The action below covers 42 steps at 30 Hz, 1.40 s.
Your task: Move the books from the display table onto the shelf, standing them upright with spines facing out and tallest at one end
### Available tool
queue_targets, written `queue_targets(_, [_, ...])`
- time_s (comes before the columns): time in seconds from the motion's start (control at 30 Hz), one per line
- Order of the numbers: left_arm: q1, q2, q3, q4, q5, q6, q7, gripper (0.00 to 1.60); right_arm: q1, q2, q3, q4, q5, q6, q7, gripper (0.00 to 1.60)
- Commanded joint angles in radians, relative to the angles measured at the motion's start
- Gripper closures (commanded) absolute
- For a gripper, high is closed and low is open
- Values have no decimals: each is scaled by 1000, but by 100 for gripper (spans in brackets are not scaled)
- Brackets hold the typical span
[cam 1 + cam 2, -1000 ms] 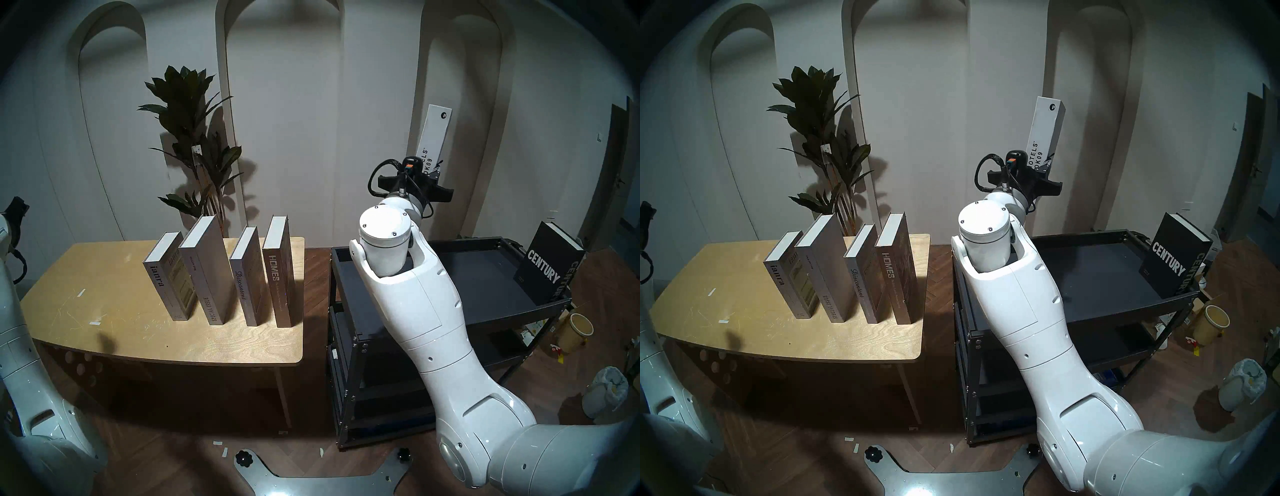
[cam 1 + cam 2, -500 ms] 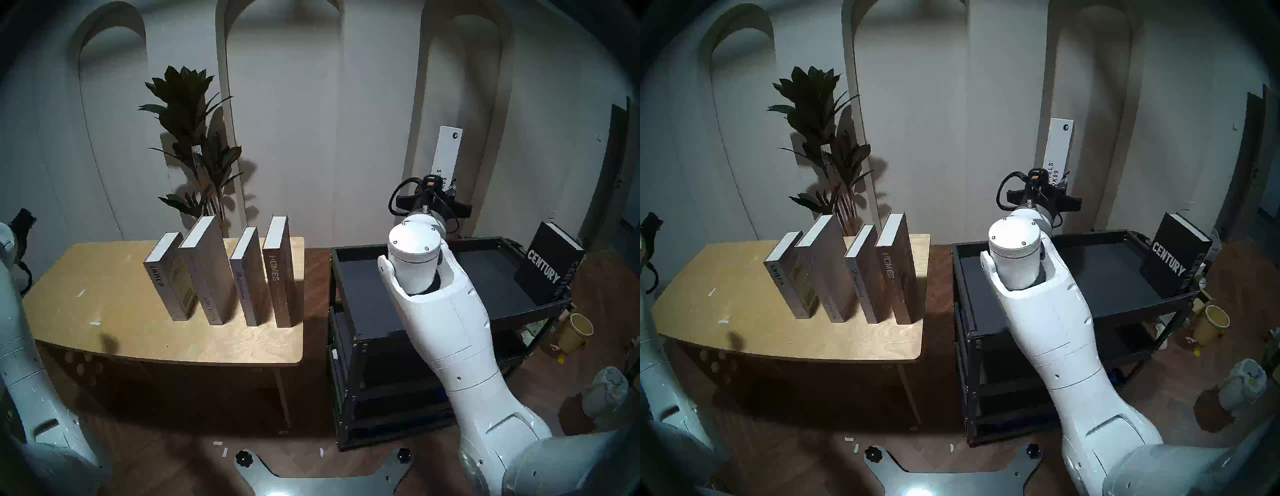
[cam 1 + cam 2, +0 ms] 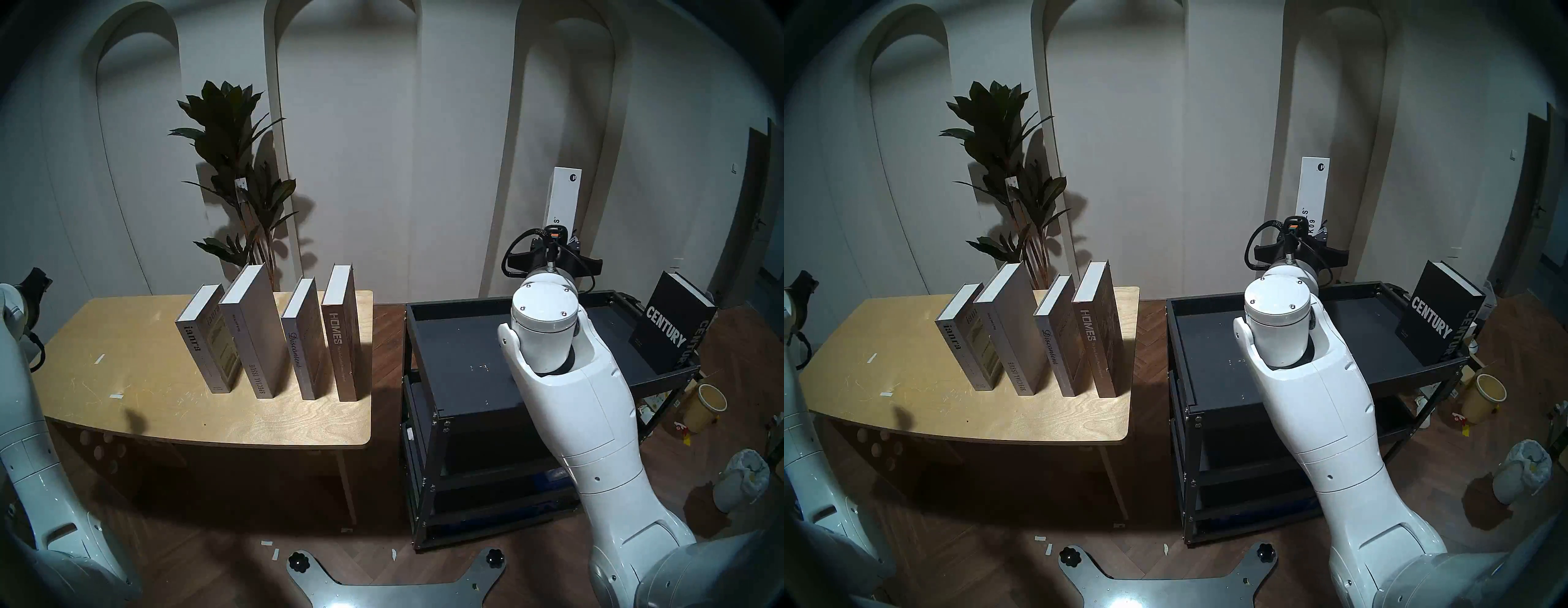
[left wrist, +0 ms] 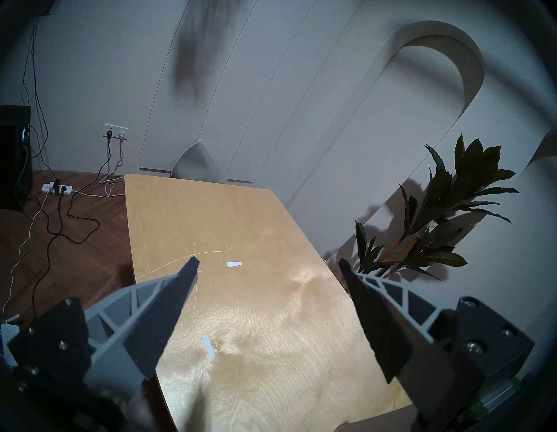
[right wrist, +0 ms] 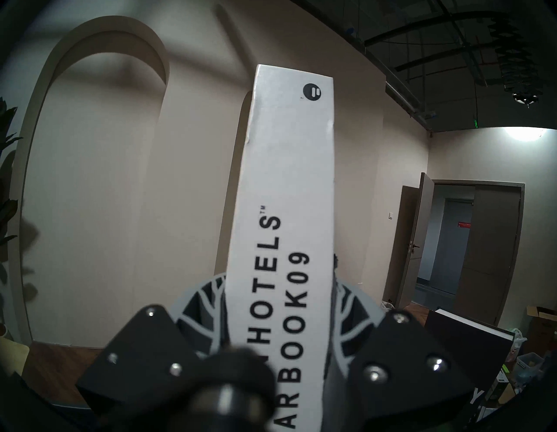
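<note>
While its fingers (image 5: pixel 346 316) pinch the spine low down, the right gripper (image 5: pixel 280 338) grasps the white book (image 5: pixel 289 187), lettered "HOTELS … BOOK09", nearly upright above the shelf (image 3: pixel 466 373). At 3 o'clock on the top tray stands the black CENTURY book (image 3: pixel 666 327). Out at 9 o'clock, four grey books (image 3: pixel 271 335) stand on the display table (image 3: pixel 127 382). Beyond, at its far left end, the left gripper (image 4: pixel 268 262) hangs released, jaws wide.
</note>
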Motion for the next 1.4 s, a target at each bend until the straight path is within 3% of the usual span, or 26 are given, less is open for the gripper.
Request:
queue_targets(0.0, [9, -4, 2, -22, 6, -1, -1, 0, -38, 80, 44, -81, 15, 26, 52, 160])
queue_targets(0.67, [52, -37, 15, -53, 23, 5, -14, 0, -165, 258, 200, -216, 105, 142, 236, 160])
queue_targets(1.37, [80, -69, 64, -107, 39, -9, -5, 0, -290, 410, 383, -265, 190, 257, 423, 160])
